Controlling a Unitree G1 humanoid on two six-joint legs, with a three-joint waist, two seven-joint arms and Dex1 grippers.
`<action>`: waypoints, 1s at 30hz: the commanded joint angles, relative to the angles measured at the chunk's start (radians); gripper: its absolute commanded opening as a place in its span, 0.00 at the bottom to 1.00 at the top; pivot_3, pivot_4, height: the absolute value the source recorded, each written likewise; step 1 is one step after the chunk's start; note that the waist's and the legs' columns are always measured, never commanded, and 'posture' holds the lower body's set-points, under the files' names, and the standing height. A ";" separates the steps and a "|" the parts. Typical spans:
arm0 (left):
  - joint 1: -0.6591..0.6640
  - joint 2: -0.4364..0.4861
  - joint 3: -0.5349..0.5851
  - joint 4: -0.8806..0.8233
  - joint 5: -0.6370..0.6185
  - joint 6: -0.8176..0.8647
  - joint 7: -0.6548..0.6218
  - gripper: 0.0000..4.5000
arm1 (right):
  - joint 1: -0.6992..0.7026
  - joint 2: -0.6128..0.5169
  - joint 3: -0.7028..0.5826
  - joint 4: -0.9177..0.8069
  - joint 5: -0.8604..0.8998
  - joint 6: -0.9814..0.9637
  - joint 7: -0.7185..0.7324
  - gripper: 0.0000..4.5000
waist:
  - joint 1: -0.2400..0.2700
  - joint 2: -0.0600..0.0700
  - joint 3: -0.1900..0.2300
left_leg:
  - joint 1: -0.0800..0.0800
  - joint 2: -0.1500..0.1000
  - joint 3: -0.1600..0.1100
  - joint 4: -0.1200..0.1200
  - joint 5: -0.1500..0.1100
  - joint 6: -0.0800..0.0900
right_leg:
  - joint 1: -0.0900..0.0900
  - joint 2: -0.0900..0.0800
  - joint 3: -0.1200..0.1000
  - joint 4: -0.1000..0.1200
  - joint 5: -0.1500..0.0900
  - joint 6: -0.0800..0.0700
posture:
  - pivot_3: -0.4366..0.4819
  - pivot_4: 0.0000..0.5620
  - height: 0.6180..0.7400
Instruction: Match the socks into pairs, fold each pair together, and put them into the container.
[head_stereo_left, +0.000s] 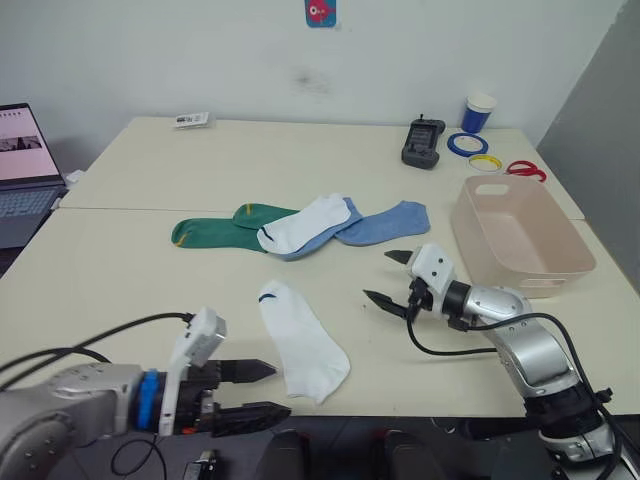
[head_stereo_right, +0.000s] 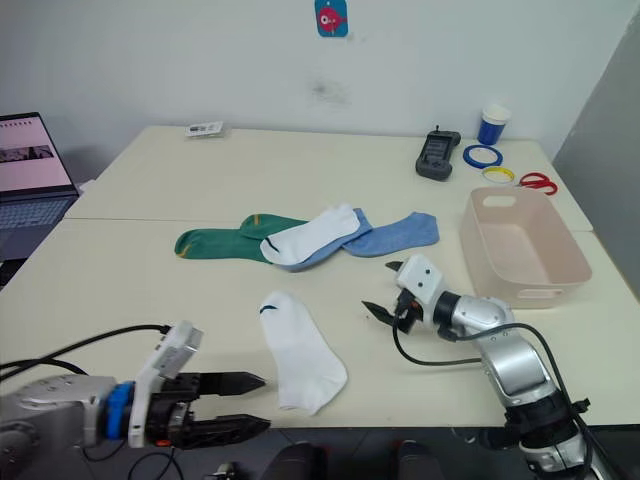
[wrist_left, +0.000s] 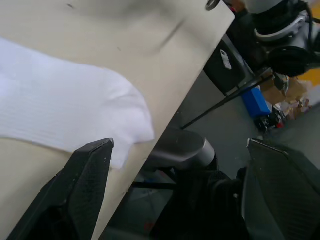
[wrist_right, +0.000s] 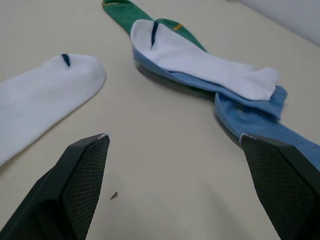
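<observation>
Left eye view | cream table (head_stereo_left: 150, 270), white wall (head_stereo_left: 200, 50) | left claw (head_stereo_left: 262, 390) released | right claw (head_stereo_left: 390, 278) released

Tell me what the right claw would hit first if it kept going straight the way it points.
Probably bare table first; farther on, the white sock lying over the light blue sock. Depth is unclear.

Blue cup (head_stereo_left: 479, 112), tape rings (head_stereo_left: 467, 144), black remote (head_stereo_left: 423, 143), laptop (head_stereo_left: 22, 170) on table (head_stereo_left: 150, 260)
</observation>
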 joint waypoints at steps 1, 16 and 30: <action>-0.223 -0.032 -0.097 0.260 0.226 -0.190 0.007 1.00 | 0.047 -0.049 0.054 -0.092 0.068 0.050 0.125 1.00 | 0.009 0.002 0.000 | 0.001 -0.001 -0.001 0.000 0.000 0.000 | -0.001 0.001 0.000 -0.001 -0.003 -0.003 | 0.48 0.27 1.00; -0.610 -0.314 -0.417 0.867 0.723 -0.621 -0.058 1.00 | -0.029 0.015 0.267 -0.045 0.033 0.114 0.196 1.00 | -0.013 -0.002 0.001 | -0.002 0.000 -0.001 0.000 0.000 0.000 | 0.000 0.005 0.001 0.002 0.001 0.000 | 0.48 0.27 1.00; -0.609 -0.354 -0.414 0.850 0.761 -0.603 -0.120 0.16 | -0.084 0.076 0.273 0.084 -0.011 0.018 0.211 0.08 | -0.014 -0.003 0.001 | -0.002 0.001 -0.002 0.001 0.000 0.000 | 0.001 0.004 0.001 0.003 0.003 -0.003 | 0.48 0.27 1.00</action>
